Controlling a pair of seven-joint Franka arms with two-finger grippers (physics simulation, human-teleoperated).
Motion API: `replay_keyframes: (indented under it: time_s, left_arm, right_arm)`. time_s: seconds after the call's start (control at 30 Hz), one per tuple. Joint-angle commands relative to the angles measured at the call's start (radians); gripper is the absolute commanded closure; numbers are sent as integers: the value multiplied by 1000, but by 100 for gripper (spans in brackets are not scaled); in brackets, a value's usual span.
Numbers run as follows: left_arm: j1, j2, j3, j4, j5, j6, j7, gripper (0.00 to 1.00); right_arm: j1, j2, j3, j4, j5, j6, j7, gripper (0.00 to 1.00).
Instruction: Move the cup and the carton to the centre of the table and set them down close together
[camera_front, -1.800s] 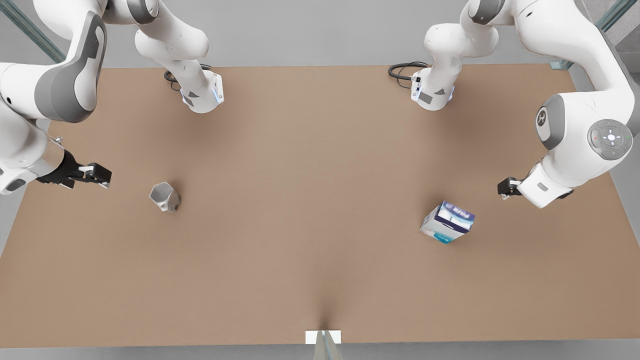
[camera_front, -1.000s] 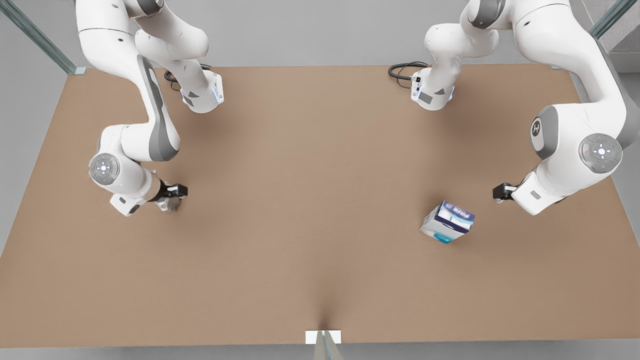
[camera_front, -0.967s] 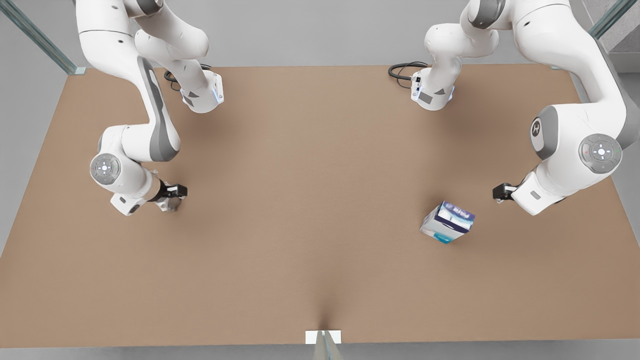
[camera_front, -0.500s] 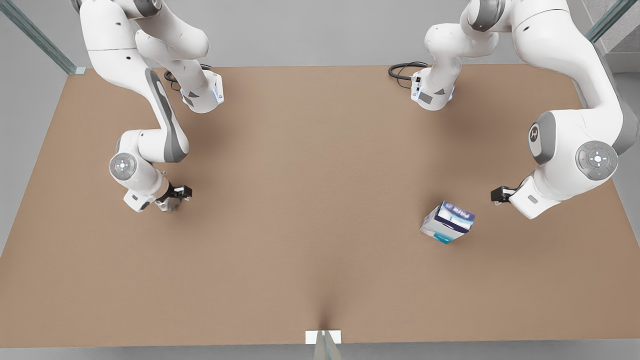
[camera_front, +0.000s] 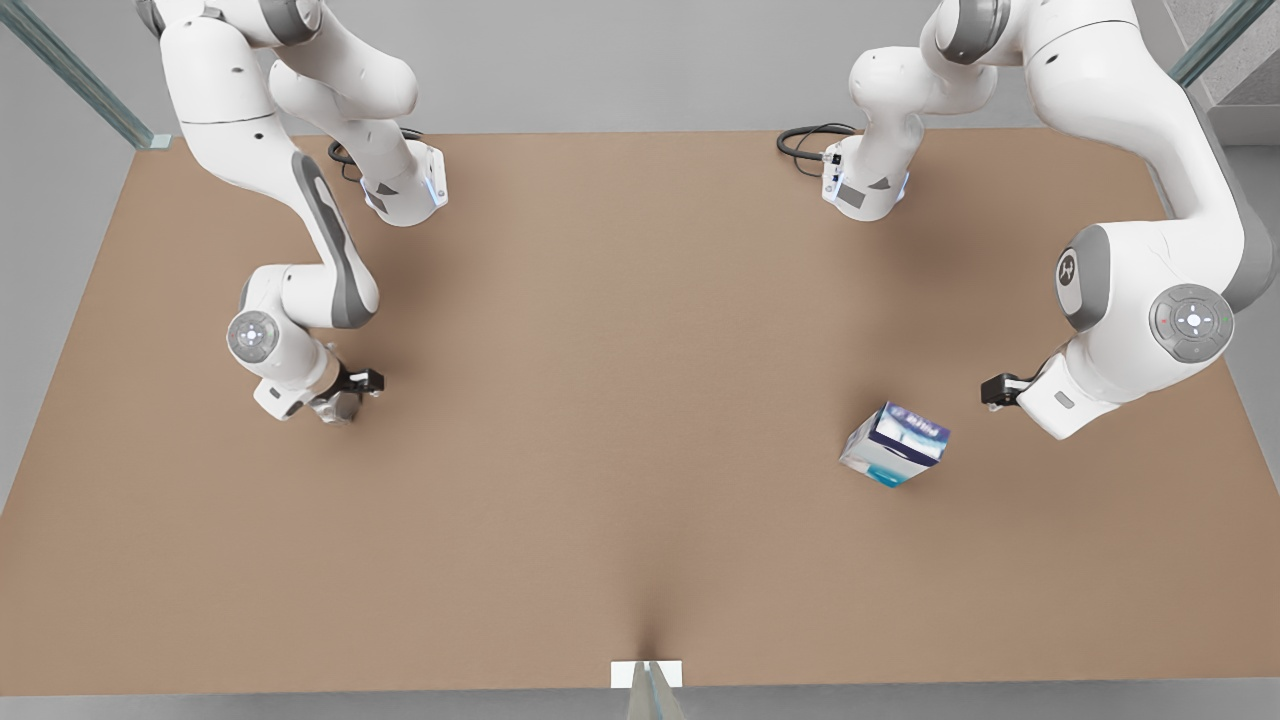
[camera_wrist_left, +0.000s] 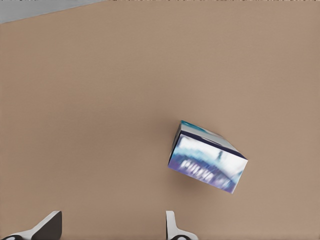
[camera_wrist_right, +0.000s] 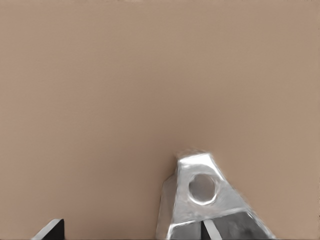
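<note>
Our right pincer (camera_front: 352, 392) sits at the cup (camera_wrist_right: 207, 202), fingers spread around it, on the surface (camera_front: 620, 400) at the front view's left. Our left pincer (camera_front: 992, 390), spread, hangs beside the carton (camera_front: 895, 444).

Cup (camera_wrist_right: 205, 200): small, shiny silver-grey metal, faceted angular sides, round opening visible on upper face. Stands on tabletop (camera_front: 620, 400) toward front view's left side, mostly hidden there behind arm's wrist.

Carton (camera_front: 895, 443): small box, white and light blue sides, teal edge, dark blue-purple top panel with white lettering. Rests on tabletop toward front view's right side, turned at angle to table edges.

Cup and carton well apart, bare brown centre between them.
</note>
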Motion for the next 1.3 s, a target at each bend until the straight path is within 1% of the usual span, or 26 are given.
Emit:
replay_keyframes:
  time_s: [0.0, 0.07, 0.17, 0.2, 0.27, 0.3, 0.37, 0.43, 0.47, 0.5, 0.53, 0.57, 0.93, 1.1, 1.23, 1.27]
  left_arm:
    - [0, 0, 0, 0, 0, 2, -1, 0]
    - [0, 2, 0, 0, 0, 2, -1, 0]
    - [0, 2, 0, 0, 0, 4, -1, 0]
    - [0, 2, 0, 0, 0, 4, 0, 0]
    - [0, 2, 0, 0, 0, 4, 0, 0]
    - [0, 2, 0, 0, 0, 4, -1, 0]
    - [0, 5, 0, 0, 0, 4, -1, 0]
    - [0, 6, 0, 0, 0, 4, 0, 0]
    - [0, 6, 0, 0, 0, 5, 0, 0]
    - [2, 6, 0, 0, 0, 8, 0, 0]
    - [2, 6, 0, 0, 0, 8, 0, 0]
    - [2, 6, 0, 0, 0, 8, 0, 0]
    - [2, 6, 0, 0, 0, 8, 0, 0]
    - [0, 2, 0, 0, 0, 5, 0, 0]
    - [-2, -1, 0, 0, 0, 1, 0, 0]
    - [0, -1, 0, 0, 0, 2, 0, 0]
  right_arm:
    - [1, 3, 0, -1, 0, 2, -1, 0]
    - [1, 12, 0, -1, 0, 35, -1, 0]
    - [1, 13, 0, -2, 2, 35, -1, 0]
    - [1, 13, 0, -2, 2, 34, 1, 7]
    - [1, 12, 0, -8, 2, 31, 1, 35]
    - [1, 12, 0, -10, 2, 31, 1, 53]
    - [-1, 7, 0, -18, 2, 34, 1, 66]
    - [-7, 0, 0, -34, 2, 35, -1, 73]
    - [-8, 0, 0, -36, 2, 37, -1, 79]
    - [-8, 0, 0, -42, 0, 46, -1, 79]
    - [-8, 0, 0, -87, 0, 110, -1, 79]
    - [-8, 1, 0, -88, 2, 115, -1, 79]
    - [-8, -3, -2, -87, 0, 103, -46, 79]
    - [7, -14, -2, -74, 0, 100, -59, 79]
    - [50, -34, 0, -60, -3, 95, -75, 79]
    - [53, -37, 0, -45, -3, 72, -75, 79]
